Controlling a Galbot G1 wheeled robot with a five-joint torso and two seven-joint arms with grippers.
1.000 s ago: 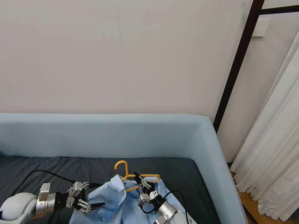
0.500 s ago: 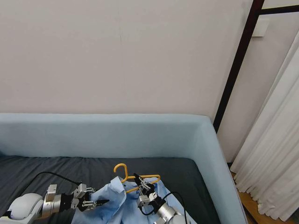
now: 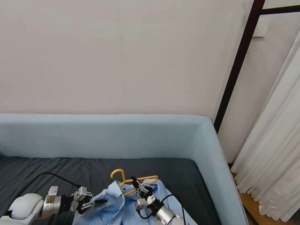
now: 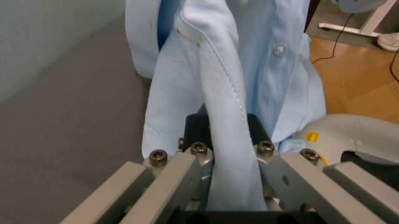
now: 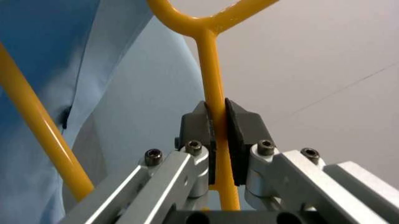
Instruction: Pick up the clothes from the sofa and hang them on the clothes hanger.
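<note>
1. A light blue shirt (image 3: 114, 207) is seen crumpled on the dark grey seat cushion (image 3: 42, 168) of the pale blue sofa (image 3: 117, 133), at about 6 o'clock in the head view.
2. A yellow hanger (image 3: 143, 178) is found at the shirt's 12 o'clock edge. Its hook is turned toward 10 o'clock and its lower arm is partly covered by the fabric.
3. The left gripper (image 3: 96, 204) is placed at the shirt's 9 o'clock side, low over the cushion. In the left wrist view its jaws are clenched on a stitched fold of the shirt.
4. The right gripper (image 3: 139, 189) is set amid the shirt, reaching toward 11 o'clock. In the right wrist view its jaws are clamped on the hanger's upper arm, just beside the hook.
5. A black pole (image 3: 236, 65) and a white curtain (image 3: 276, 154) are seen beyond the sofa's 3 o'clock end.
</note>
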